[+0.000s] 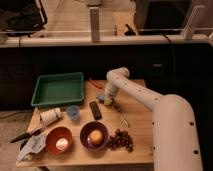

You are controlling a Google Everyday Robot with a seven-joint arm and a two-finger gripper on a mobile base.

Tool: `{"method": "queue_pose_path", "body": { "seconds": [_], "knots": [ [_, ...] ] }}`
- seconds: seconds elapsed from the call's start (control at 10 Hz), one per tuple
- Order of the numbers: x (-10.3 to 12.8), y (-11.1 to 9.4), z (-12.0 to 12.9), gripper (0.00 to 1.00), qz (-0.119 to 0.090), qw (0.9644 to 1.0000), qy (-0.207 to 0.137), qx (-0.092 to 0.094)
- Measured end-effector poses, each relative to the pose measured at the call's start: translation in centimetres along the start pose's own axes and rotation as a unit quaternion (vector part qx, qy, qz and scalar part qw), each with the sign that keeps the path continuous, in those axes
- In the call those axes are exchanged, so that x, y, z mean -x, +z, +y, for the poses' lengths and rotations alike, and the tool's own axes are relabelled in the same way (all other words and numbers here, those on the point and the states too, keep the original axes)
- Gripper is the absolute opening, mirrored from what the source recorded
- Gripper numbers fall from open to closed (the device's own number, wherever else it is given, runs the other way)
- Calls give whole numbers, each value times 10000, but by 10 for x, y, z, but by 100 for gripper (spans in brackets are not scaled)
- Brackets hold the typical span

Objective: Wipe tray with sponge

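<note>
The green tray (58, 90) sits at the table's (140, 125) far left corner, its back and left rims close to the table edges. At its 4 o'clock, across a strip of bare wood, a small blue-grey sponge (101, 98) lies just beside the gripper (108, 100), which points down at the tabletop; whether it grips anything cannot be told. At the sponge's 7 o'clock lies a black bar (95, 110), with a blue cup (73, 112) farther left. Two bowls (59, 140) line the near edge.
</note>
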Motion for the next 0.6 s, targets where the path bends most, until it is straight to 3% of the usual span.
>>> {"method": "queue_pose_path", "body": {
  "seconds": [0.1, 0.3, 0.4, 0.6],
  "knots": [
    [0, -1, 0, 0, -3, 10000, -6, 7],
    [13, -11, -2, 0, 107, 9989, -448, 3],
    [35, -25, -7, 0, 180, 9949, -994, -27],
    [70, -55, -15, 0, 284, 9852, -1687, -107]
  ]
}}
